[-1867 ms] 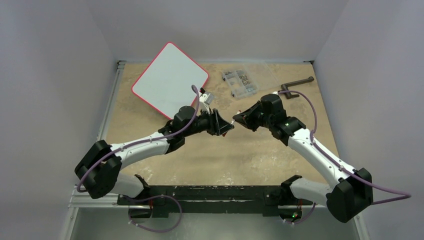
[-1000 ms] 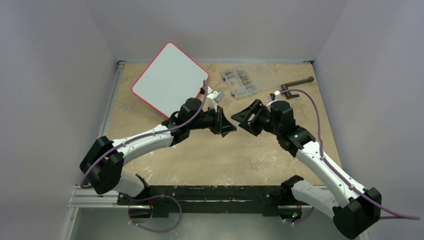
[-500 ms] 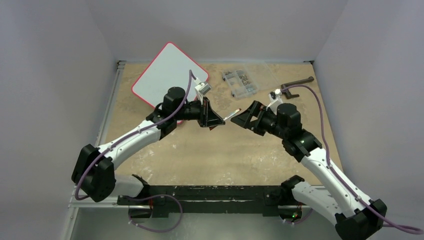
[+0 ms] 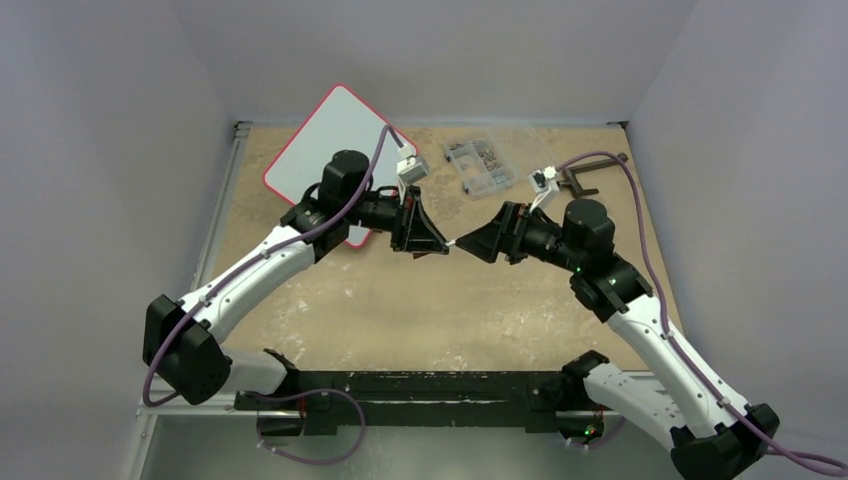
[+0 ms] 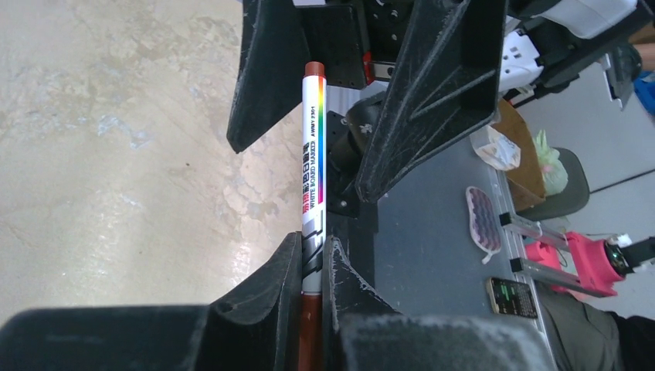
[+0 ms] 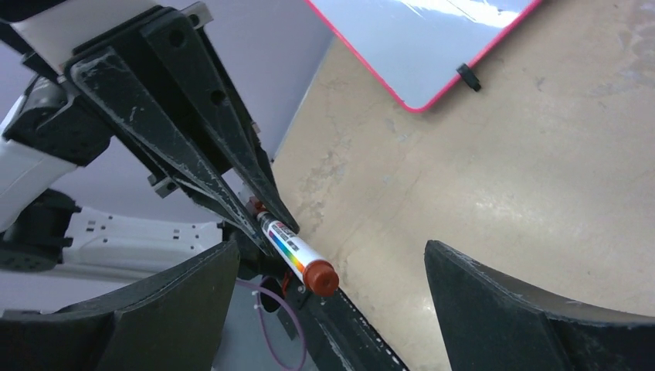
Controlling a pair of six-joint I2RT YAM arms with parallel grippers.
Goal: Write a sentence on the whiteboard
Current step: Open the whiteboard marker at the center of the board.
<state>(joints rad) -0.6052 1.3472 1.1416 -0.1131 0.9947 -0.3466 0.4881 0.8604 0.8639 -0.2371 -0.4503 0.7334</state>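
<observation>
A mottled tan table (image 4: 400,320) boxed in by plain grey walls carries the scene. The left gripper (image 5: 311,246) is clenched on a whiteboard marker (image 5: 313,154), its 2 fingers pinching the barrel near one end, so most of the rainbow-printed barrel juts toward the right gripper (image 6: 330,246). That gripper's jaws stand released and wide, 1 on each side of the marker's reddish-brown free end, not touching it. The whiteboard (image 4: 335,125) lies behind the left gripper, past its wrist and partly under that arm. Its visible face looks blank, so no sentence shows yet. The step in hand looks like a 2-handed pull to uncap the marker, though I cannot tell which end is the cap. Done well, the right gripper centres on the barrel's axis, closes squarely on the brown end only, and draws straight along the marker, with the left grip firm so the barrel neither twists nor slips.
</observation>
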